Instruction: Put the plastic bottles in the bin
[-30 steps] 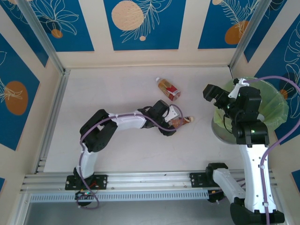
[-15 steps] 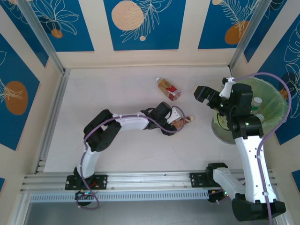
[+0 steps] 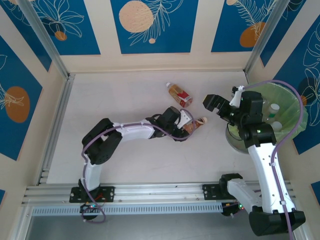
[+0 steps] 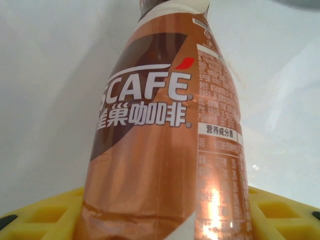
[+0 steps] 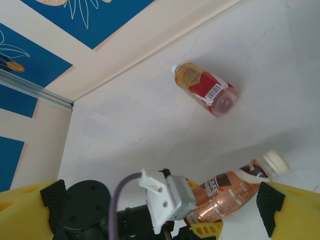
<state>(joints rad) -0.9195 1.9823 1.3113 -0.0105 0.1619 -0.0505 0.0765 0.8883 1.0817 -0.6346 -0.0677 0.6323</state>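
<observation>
Top view: my left arm reaches across the white worktop (image 3: pixel 125 95) to its middle. The left hand (image 3: pixel 186 129) is closed on a small clear plastic bottle with a brown coffee label and a white cap (image 3: pixel 196 125), gripping it by the lower body, with the cap pointing right toward the bin. I cannot tell whether this bottle rests on the worktop or is raised off it.

Left wrist view: the brown-labelled bottle (image 4: pixel 170 140) stands between the two yellow finger pads (image 4: pixel 40 215), which press against its sides.

A second clear plastic bottle with a red label (image 3: pixel 180 95) lies on its side further back on the worktop, apart from both hands. In the right wrist view it (image 5: pixel 205 89) lies above the gripped bottle (image 5: pixel 225 192).

The round grey bin lined with a light-green translucent bag (image 3: pixel 234 140) stands at the right edge. White-capped bottles (image 3: pixel 274 107) lie inside it.

My right hand (image 3: pixel 215 104) hovers just left of the bin's rim, near the red-labelled bottle. Its yellow fingers (image 5: pixel 25 212) are spread wide with nothing between them.
</observation>
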